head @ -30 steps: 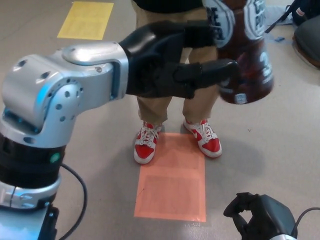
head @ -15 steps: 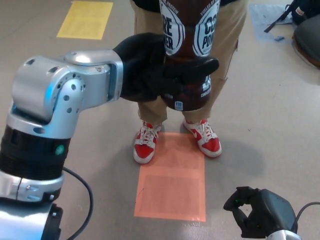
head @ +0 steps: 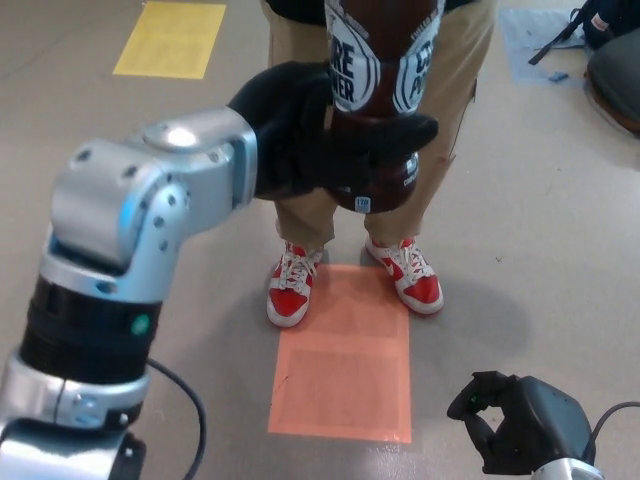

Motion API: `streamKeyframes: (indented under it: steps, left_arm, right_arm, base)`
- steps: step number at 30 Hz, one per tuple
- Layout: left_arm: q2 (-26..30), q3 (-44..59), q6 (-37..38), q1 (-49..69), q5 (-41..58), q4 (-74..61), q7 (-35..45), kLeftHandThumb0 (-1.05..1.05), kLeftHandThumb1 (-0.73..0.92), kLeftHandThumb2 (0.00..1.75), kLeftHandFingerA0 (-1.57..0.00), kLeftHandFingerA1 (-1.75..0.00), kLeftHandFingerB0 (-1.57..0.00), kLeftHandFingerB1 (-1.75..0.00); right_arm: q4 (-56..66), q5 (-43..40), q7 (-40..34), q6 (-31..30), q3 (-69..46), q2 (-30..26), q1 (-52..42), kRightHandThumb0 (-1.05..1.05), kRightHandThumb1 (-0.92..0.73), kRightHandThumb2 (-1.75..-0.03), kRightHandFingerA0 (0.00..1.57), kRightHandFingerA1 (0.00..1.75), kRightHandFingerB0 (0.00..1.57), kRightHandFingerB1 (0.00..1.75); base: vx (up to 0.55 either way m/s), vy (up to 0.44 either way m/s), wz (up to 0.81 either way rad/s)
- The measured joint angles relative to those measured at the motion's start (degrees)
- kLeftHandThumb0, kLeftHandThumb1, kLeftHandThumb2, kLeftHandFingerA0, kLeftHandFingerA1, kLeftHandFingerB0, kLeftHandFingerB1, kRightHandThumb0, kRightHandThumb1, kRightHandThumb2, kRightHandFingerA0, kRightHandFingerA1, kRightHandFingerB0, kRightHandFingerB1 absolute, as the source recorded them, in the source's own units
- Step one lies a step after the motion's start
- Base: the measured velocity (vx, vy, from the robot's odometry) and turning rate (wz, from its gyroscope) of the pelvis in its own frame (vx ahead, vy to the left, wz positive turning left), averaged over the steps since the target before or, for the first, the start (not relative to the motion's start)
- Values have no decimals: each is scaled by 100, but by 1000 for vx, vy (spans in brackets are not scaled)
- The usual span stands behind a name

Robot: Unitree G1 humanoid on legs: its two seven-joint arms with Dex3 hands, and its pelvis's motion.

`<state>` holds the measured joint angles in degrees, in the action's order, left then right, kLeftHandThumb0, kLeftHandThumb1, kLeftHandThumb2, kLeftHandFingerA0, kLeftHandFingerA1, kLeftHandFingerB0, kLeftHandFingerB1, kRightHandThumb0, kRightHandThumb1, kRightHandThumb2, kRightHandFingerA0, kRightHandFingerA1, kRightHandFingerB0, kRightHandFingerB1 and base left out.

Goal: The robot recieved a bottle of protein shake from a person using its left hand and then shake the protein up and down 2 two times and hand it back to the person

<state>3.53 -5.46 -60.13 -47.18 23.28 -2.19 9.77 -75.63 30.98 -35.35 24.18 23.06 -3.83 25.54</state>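
Note:
My left hand (head: 320,140) is raised in the upper middle of the head view, its black fingers wrapped around a dark brown protein shake bottle (head: 385,70) with a white label. The bottle stands about upright and its top runs off the upper edge of the picture. My silver left forearm (head: 150,210) comes up from the lower left. My right hand (head: 515,425) hangs low at the bottom right with its fingers curled and nothing in it. A person in tan trousers (head: 310,215) and red-and-white shoes (head: 292,288) stands just behind the bottle.
An orange sheet (head: 345,365) is taped to the grey floor in front of the person's feet. A yellow sheet (head: 172,38) lies at the far upper left. A dark chair (head: 615,75) and bag stand at the upper right.
My left hand swung the bottle from tilted at the upper right to upright at the centre, then lowered it slightly. My right hand barely moved.

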Motion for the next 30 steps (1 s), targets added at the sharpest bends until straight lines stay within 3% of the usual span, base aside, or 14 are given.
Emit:
streamKeyframes:
  steps: [1, 4, 8, 16, 17, 19, 26, 27, 30]
  left_arm:
    - [-16, -33, 117, 70, -69, -9, -59, -19, 86, 67, -115, -67, -79, -66]
    - [-34, -103, 373, 212, -224, -15, -161, -20, 86, 66, -113, -68, -75, -72]
    - [-34, -195, 700, 340, -404, -15, -255, -15, 83, 69, -113, -70, -74, -95]
    - [14, -359, 1367, 646, -737, 65, -361, -18, 85, 66, -109, -61, -68, -98]
    - [26, -372, 1450, 705, -766, 95, -370, -20, 84, 66, -111, -58, -70, -97]
    - [55, -411, 1630, 845, -849, 190, -395, -21, 84, 66, -113, -61, -67, -95]
    - [164, -493, 2221, 1423, -1107, 796, -510, -24, 84, 66, -111, -63, -66, -81]
    - [169, -493, 2296, 1492, -1140, 901, -528, -22, 85, 67, -111, -65, -66, -86]
    - [194, -492, 2555, 1687, -1230, 1254, -575, -22, 85, 67, -110, -65, -66, -87]
  right_arm:
    - [0, 0, 0, 0, 0, 1, 0, -46, -56, -109, 94, 98, 93, 81]
    - [0, 2, 0, 0, 1, 4, 0, -47, -56, -108, 94, 99, 92, 81]
    - [0, 3, 0, 0, 1, 4, 0, -47, -57, -107, 93, 112, 94, 80]
    - [0, 1, 1, 2, -6, 6, 0, -49, -50, -113, 97, 111, 92, 87]
    - [0, 1, 2, 3, -10, 6, 0, -46, -53, -112, 92, 107, 95, 79]
    - [0, 1, 2, 5, -17, 8, 0, -45, -51, -115, 92, 101, 95, 78]
    - [0, 0, 8, 6, -66, 17, 2, -45, -53, -116, 99, 110, 93, 87]
    - [-1, 0, 8, 6, -74, 17, 2, -45, -53, -111, 96, 110, 96, 78]
    - [-1, 0, 10, 7, -99, 18, 3, -46, -51, -113, 99, 107, 93, 83]
  base:
    - [0, 0, 0]
    - [0, 0, 0]
    - [0, 0, 0]
    - [0, 0, 0]
    - [0, 0, 0]
    - [0, 0, 0]
    - [0, 0, 0]
    - [0, 0, 0]
    - [0, 0, 0]
